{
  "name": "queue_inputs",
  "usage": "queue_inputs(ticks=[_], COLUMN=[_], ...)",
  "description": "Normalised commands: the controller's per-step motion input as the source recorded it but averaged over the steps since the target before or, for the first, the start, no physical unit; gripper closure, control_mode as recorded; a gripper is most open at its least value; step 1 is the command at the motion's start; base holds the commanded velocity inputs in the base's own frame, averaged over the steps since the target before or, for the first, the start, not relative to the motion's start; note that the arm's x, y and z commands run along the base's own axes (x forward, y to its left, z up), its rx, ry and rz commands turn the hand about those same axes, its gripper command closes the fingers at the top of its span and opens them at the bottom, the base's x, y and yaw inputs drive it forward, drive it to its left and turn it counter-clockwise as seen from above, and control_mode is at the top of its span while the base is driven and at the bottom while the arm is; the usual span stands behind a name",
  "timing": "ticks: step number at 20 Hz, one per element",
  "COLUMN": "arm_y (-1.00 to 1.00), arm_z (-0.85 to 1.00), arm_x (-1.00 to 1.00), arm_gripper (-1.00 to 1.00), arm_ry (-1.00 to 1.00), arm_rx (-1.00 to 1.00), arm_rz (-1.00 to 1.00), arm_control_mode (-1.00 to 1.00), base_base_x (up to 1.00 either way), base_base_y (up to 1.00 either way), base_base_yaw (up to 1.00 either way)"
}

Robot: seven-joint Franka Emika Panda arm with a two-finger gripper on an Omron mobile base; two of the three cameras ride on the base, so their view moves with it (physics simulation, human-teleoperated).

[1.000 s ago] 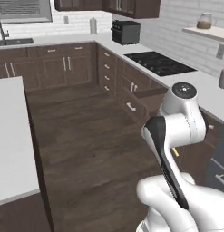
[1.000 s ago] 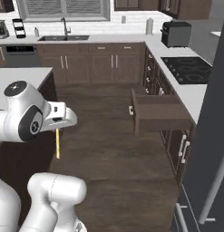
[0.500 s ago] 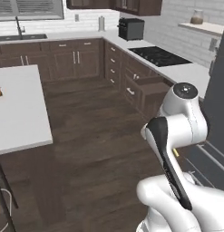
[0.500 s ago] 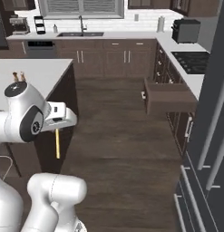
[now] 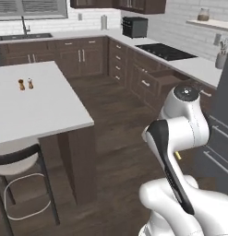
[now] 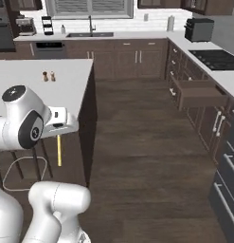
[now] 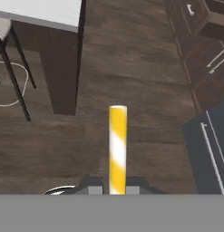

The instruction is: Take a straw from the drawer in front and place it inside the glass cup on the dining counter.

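My gripper (image 7: 117, 188) is shut on the straw (image 7: 117, 149), a yellow stick with pale stripes that points away from the hand over the dark wood floor. In the right base view the straw (image 6: 59, 151) hangs straight down from the gripper (image 6: 59, 134), just in front of the dining counter (image 6: 23, 90). The white dining counter (image 5: 46, 110) lies to the left of the arm, and its corner (image 7: 41, 11) is at the upper left of the hand view. The drawer (image 6: 196, 92) stands pulled open in the cabinet run on the right (image 5: 164, 76). The glass cup is out of view.
Two small shakers (image 5: 25, 84) (image 6: 48, 76) stand on the dining counter. A dark stool (image 5: 16, 159) (image 7: 7, 50) sits at its near side. Dark cabinets with a black hob (image 5: 164, 51) line the right. Wood floor (image 6: 137, 142) lies open between counter and cabinets.
The whole picture has shifted as the base turned: the dining counter has come further into view and the cabinets have slid off to the right. The straw stays gripped.
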Motion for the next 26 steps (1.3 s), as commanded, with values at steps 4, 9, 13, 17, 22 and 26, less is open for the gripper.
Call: queue_inputs(ticks=[4, 9, 13, 17, 22, 26], arm_y=[0.00, 0.00, 0.00, 0.00, 0.00, 0.00], arm_z=[0.00, 0.00, 0.00, 0.00, 0.00, 0.00], arm_x=[0.00, 0.00, 0.00, 0.00, 0.00, 0.00], arm_gripper=[1.00, 1.00, 1.00, 1.00, 1.00, 1.00], arm_ry=[0.00, 0.00, 0.00, 0.00, 0.00, 0.00], arm_rx=[0.00, 0.00, 0.00, 0.00, 0.00, 0.00], arm_rz=[0.00, 0.00, 0.00, 0.00, 0.00, 0.00], arm_control_mode=[1.00, 1.00, 1.00, 1.00, 1.00, 1.00], base_base_x=[-0.54, -0.45, -0.44, -0.45, -0.35, -0.03], base_base_y=[1.00, 1.00, 1.00, 1.00, 1.00, 1.00], base_base_yaw=[-0.16, -0.15, -0.11, -0.07, -0.03, 0.05])
